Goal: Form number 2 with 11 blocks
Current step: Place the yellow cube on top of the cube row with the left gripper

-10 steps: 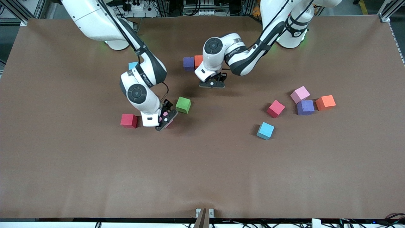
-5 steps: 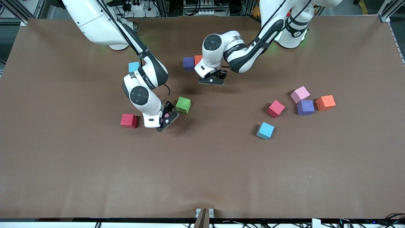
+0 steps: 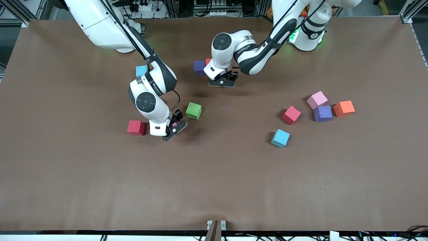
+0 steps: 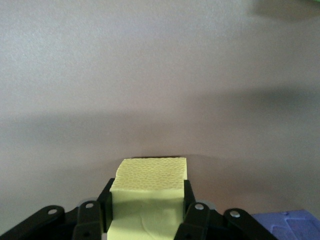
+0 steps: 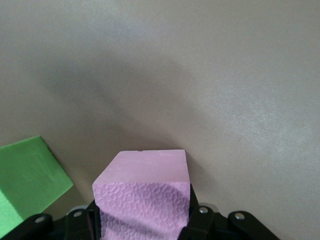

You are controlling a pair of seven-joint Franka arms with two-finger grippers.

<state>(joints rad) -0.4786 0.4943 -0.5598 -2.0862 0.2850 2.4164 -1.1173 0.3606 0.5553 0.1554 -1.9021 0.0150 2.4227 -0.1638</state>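
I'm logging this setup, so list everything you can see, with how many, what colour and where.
Yellow block: one, held in the left gripper.
Pink blocks: two, one held in the right gripper, one on the left arm's side of the table.
Green block: one, beside the right gripper.
Red blocks: two, one beside the right gripper, one near the loose pink one.
Blue blocks: two, light blue, one partly hidden by the right arm, one nearest the front camera.
Purple blocks: two, one beside the left gripper, one touching the loose pink one.
Orange blocks: two, one beside that purple one, one mostly hidden.
Table: one, brown.
Left gripper: one, black.
Right gripper: one, black.
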